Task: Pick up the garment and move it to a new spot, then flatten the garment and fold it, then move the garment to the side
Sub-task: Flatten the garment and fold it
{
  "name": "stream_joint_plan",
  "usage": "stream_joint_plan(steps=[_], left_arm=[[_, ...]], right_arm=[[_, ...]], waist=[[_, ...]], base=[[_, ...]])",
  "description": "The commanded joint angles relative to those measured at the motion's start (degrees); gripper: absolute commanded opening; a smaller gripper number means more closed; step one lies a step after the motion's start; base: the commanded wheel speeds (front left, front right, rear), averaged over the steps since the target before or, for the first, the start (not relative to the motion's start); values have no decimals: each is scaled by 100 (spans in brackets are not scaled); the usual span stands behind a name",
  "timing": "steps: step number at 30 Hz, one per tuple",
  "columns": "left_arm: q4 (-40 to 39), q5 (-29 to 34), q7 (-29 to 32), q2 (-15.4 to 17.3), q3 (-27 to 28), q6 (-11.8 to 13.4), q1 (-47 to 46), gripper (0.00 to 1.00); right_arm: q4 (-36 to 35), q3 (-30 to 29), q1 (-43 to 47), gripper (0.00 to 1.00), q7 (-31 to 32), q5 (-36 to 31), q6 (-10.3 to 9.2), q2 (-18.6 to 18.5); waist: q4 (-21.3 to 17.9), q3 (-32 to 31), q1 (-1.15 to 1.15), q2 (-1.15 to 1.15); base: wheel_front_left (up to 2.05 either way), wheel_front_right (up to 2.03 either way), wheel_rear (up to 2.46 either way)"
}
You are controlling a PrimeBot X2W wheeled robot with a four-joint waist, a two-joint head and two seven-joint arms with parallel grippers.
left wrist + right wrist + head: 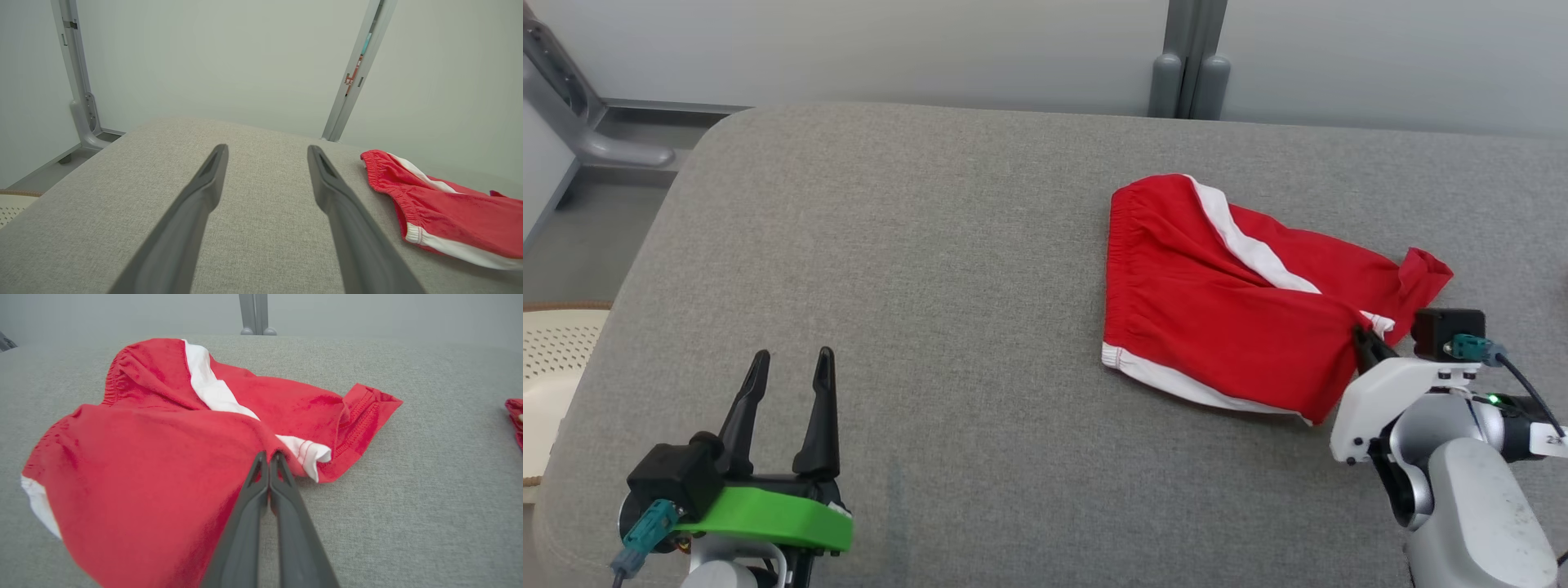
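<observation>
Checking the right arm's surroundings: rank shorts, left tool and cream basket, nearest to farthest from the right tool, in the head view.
1. shorts, pinched in the right tool.
2. left tool, lower left, open.
3. cream basket, far left edge.

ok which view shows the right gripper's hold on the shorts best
The right wrist view: the right gripper has its fingers pressed together on a fold of the red shorts, close up. The head view shows its dark fingertips small at the shorts' edge. The left wrist view shows the shorts' waistband end.
</observation>
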Motion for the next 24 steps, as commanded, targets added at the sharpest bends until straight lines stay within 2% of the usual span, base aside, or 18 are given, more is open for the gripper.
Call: stream_joint_plan(steps=[1,8,10,13,14,15,20,24], left_arm=[[-20,9,-15,28,38,32,13,100],[-69,3,-14,10,26,46,14,100],[-70,-1,-14,-3,19,41,-8,100],[-50,-7,-14,-14,2,17,-47,100],[-41,-11,-14,-18,-2,8,-64,100],[-36,-14,-14,-18,-3,2,-78,100],[-20,-9,-14,-6,-4,-13,-114,100],[-34,-14,-14,35,45,18,-46,100]], right_arm=[[-291,-131,184,0,146,-174,-11,-26],[-2119,-674,692,0,1031,-822,-10,-19],[-2363,-586,807,0,1292,-810,-10,-12],[-2373,-291,847,0,1591,-872,-10,-19],[-2252,-145,854,25,1700,-845,-10,-15],[-2170,-69,810,100,1718,-766,-10,-18],[-1774,393,565,100,1423,-239,-10,-20],[-1969,584,446,100,1040,176,-10,-26]], waist=[[-40,-23,0,0],[-130,-34,0,0],[-141,-21,0,0],[-147,11,0,0],[-142,23,0,0],[-138,34,0,0],[-84,51,0,0],[-102,29,0,0]], base=[[0,0,0],[0,0,0],[0,0,0],[0,0,0],[0,0,0],[0,0,0],[0,0,0],[0,0,0]])
